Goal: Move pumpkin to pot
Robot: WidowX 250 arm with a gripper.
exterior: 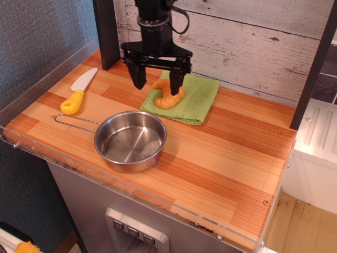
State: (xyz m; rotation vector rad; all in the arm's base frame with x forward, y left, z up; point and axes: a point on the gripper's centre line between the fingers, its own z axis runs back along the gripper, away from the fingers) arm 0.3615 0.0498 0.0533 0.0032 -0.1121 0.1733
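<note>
The orange crescent pumpkin (166, 98) lies on a green cloth (197, 98) at the back of the wooden counter. My black gripper (157, 84) hangs open just above it, one finger left of the pumpkin over the cloth's edge, the other in front of the pumpkin's upper part, partly hiding it. The shiny steel pot (130, 140) with a long wire handle stands empty at the front, below and left of the pumpkin.
A toy knife (78, 93) with a yellow handle and white blade lies at the left. A dark post (108, 37) stands at the back left. A clear plastic rim (47, 68) edges the counter's left and front. White plank wall behind.
</note>
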